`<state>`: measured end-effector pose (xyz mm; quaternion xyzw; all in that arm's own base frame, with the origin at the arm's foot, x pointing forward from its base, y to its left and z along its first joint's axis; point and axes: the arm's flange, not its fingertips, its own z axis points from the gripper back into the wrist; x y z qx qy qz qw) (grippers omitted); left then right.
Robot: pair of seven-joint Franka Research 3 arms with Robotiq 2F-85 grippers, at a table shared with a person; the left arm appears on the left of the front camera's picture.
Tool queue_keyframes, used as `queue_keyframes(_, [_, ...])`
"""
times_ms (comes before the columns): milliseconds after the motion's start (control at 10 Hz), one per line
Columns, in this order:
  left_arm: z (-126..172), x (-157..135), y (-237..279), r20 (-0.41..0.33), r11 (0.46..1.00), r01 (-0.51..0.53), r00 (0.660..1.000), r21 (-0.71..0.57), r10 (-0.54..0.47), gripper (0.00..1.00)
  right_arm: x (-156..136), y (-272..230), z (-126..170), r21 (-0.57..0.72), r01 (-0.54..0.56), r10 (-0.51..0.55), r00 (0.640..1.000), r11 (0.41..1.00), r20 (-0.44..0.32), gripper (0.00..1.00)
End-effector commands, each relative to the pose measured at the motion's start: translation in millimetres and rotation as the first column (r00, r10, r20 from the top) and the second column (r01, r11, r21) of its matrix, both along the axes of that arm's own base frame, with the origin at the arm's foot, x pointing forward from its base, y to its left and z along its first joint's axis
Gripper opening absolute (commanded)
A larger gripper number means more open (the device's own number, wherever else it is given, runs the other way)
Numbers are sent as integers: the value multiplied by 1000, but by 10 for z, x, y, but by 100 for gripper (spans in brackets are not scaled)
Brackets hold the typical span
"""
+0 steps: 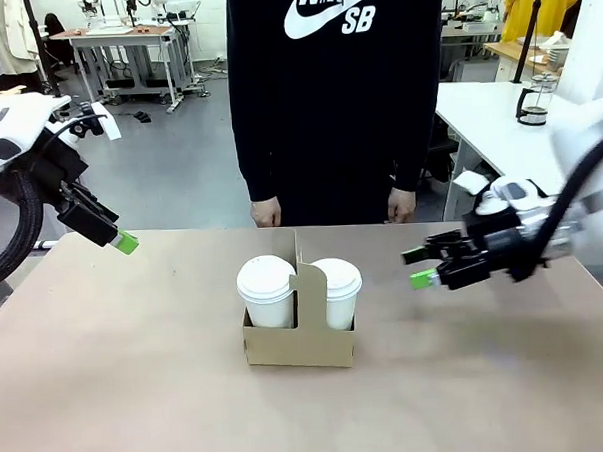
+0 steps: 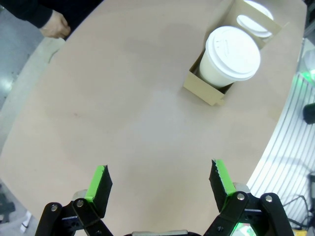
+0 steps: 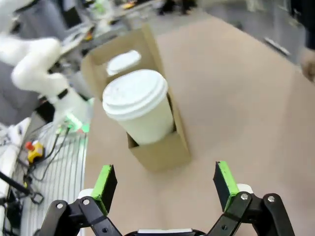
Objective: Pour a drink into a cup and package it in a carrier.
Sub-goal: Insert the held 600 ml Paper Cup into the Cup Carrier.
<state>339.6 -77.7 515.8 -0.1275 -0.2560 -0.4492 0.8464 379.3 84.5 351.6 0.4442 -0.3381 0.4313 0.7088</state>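
At the centre of the front view, slightly below the middle, we see the carrier (image 1: 299,346) standing on the tan table (image 1: 129,394), with its upright handle panel (image 1: 306,291) rising between two lidded white cups. The cup (image 1: 267,293) on the picture's left fills one slot, and a second lidded cup (image 1: 336,293) sits in the other, partly hidden behind the panel. We cannot see any liquid, since both lids are closed.

Toward the upper left of that frame our left gripper (image 1: 122,241) hangs above the table edge, well apart from the carrier; from this angle only a single green pad shows. Our left wrist view settles it: the green pads (image 2: 100,183) stand wide apart at the bottom of the frame with nothing between them, and the carrier (image 2: 209,91) with its cup (image 2: 231,53) lies in the upper right.

At the right of the front view our right gripper (image 1: 420,266) hovers near the carrier at about cup height, touching nothing. In our right wrist view its green pads (image 3: 105,182) are likewise spread and empty, with the carrier (image 3: 162,150) and a lidded cup (image 3: 140,105) just ahead in the middle of the frame.

At the top centre of the front view a person in a black sweatshirt (image 1: 336,94) stands at the far edge, one hand (image 1: 266,214) and the other hand (image 1: 401,206) hanging at table level.
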Motion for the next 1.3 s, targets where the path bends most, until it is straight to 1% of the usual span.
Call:
queue_keyframes(0, [-4, -7, 2, -8, 1000, -8, 1000, -1, 8, 100, -502, -164, 402, -58, 228, -234, 960, 972, -152, 100])
queue_keyframes(100, [-4, -7, 2, -8, 1000, -8, 1000, -1, 8, 100, -678, -282, 492, -93, 296, -309, 934, 951, -178, 100])
queue_keyframes(200, [-4, -7, 2, -8, 1000, -8, 1000, -1, 8, 100, -834, -381, 563, -119, 335, -353, 917, 935, -189, 100])
queue_keyframes(300, [-4, -7, 2, -8, 1000, -8, 1000, -1, 8, 100, -951, -481, 592, -165, 372, -399, 898, 914, -187, 100])
queue_keyframes(400, [-4, -7, 2, -8, 1000, -8, 1000, -1, 8, 100, -1008, -608, 550, -233, 405, -451, 870, 884, -200, 100])
queue_keyframes(600, [-4, -7, 2, -8, 1000, -8, 1000, -1, 8, 100, -1034, -734, 433, -246, 376, -426, 883, 893, -197, 100])
queue_keyframes(700, [-4, -7, 2, -8, 1000, -8, 1000, -1, 8, 100, -1032, -802, 365, -281, 378, -437, 879, 882, -191, 100])
queue_keyframes(800, [-4, -7, 2, -8, 1000, -8, 1000, -1, 8, 100, -997, -848, 293, -340, 389, -466, 866, 856, -181, 100])
queue_keyframes(900, [-4, -7, 2, -8, 1000, -8, 1000, -1, 8, 100, -877, -854, 197, -356, 406, -491, 850, 841, -189, 100])
queue_keyframes(1000, [-4, -7, 2, -8, 1000, -8, 1000, -1, 8, 100, -122, -944, 727, -290, 376, -436, 883, 880, -176, 100])
queue_keyframes(1200, [-4, -7, 2, -8, 1000, -8, 1000, -1, 8, 100, -122, -944, 727, -290, 376, -436, 883, 880, -176, 100])
